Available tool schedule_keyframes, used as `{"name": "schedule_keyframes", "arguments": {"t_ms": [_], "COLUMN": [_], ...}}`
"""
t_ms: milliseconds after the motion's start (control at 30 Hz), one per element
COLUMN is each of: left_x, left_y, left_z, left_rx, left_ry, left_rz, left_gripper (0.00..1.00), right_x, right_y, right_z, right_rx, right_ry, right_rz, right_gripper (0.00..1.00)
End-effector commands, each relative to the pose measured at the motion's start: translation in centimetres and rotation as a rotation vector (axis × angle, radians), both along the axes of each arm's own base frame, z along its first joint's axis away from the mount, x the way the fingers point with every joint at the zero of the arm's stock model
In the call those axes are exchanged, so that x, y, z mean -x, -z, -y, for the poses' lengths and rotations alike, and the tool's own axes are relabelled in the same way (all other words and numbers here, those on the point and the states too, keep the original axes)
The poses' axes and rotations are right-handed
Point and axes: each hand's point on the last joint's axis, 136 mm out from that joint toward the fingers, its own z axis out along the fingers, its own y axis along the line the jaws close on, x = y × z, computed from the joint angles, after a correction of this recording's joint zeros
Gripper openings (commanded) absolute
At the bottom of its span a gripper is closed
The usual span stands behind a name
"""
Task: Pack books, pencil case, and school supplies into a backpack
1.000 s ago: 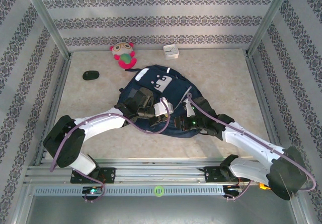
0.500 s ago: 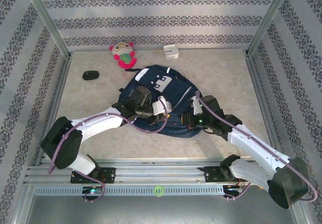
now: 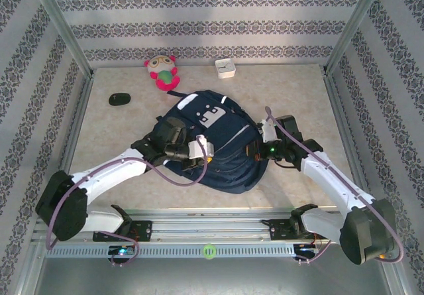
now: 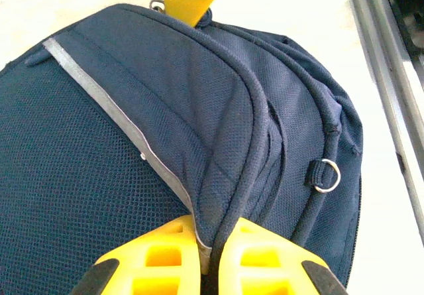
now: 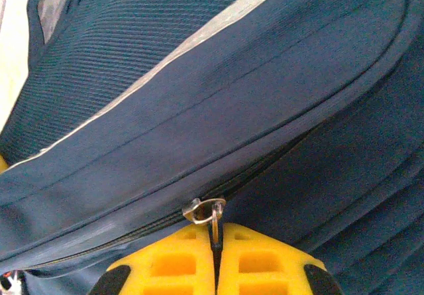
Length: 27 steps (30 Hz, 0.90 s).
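The navy backpack (image 3: pixel 218 136) lies flat in the middle of the table, its white-grey patch toward the back. My left gripper (image 3: pixel 207 154) is shut on a fold of the backpack's fabric (image 4: pixel 218 195) along a piped seam, with the grey stripe (image 4: pixel 106 103) running up to the left. My right gripper (image 3: pixel 254 150) is shut on the metal zipper pull (image 5: pixel 213 219) at the backpack's right side. One yellow fingertip of the right gripper (image 4: pixel 187 0) shows at the top of the left wrist view. The books, pencil case and school supplies are out of view.
A pink and green plush toy (image 3: pixel 162 71) and a small white box (image 3: pixel 226 67) sit at the back wall. A black oval object (image 3: pixel 120 99) lies at the back left. Patterned walls enclose three sides, and a metal rail (image 3: pixel 212 227) runs along the near edge.
The right gripper closed on the zipper pull and drew it right and back. The left arm pulled back to the left. The backpack's near end has spread toward the front.
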Motion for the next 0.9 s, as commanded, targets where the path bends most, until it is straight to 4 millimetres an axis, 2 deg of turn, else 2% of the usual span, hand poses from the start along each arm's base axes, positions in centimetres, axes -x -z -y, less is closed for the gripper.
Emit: {"name": "schedule_keyframes", "arguments": {"t_ms": [0, 100, 200, 267, 333, 467, 533, 633, 767, 867], "left_x": [2.7, 2.7, 1.8, 1.5, 1.6, 2.2, 1.9, 2.0, 1.4, 0.6], "left_y": [2.1, 2.5, 2.5, 2.2, 1.1, -2.0, -2.8, -4.1, -5.6, -5.5], "left_z": [-3.2, -5.4, -7.6, -8.6, -8.6, -6.7, -5.8, -3.5, 0.5, 3.3], "left_rx": [-0.098, -0.142, -0.172, -0.186, -0.155, -0.033, -0.015, 0.022, 0.092, 0.076], "left_ry": [0.008, -0.061, -0.18, -0.248, -0.272, -0.301, -0.351, -0.366, -0.401, -0.442], "left_rz": [-0.099, -0.102, -0.088, -0.074, -0.089, -0.186, -0.198, -0.2, -0.2, -0.174], "left_gripper": [0.0, 0.0, 0.02, 0.13, 0.26, 0.54, 0.6, 0.66, 0.69, 0.71], "right_x": [0.2, 1.7, 3.2, 3.8, 3.9, 3.9, 3.9, 3.8, 3.6, 3.4], "right_y": [-0.3, -0.3, -0.1, 0.1, 0.3, 0.3, 0.4, 0.5, 0.4, 0.4], "right_z": [0.1, -1.5, -3.2, -3.7, -3.8, -3.8, -3.9, -4.0, -4.3, -4.4], "right_rx": [0.013, -0.011, -0.02, -0.023, -0.023, -0.023, -0.019, -0.017, -0.016, -0.013], "right_ry": [-0.001, -0.034, -0.06, -0.057, -0.04, -0.038, -0.046, -0.054, -0.066, -0.071], "right_rz": [-0.001, -0.004, -0.004, -0.003, -0.003, 0.0, -0.002, -0.005, -0.003, 0.001], "right_gripper": [0.0, 0.0, 0.0, 0.0, 0.0, 0.0, 0.0, 0.0, 0.0, 0.0]}}
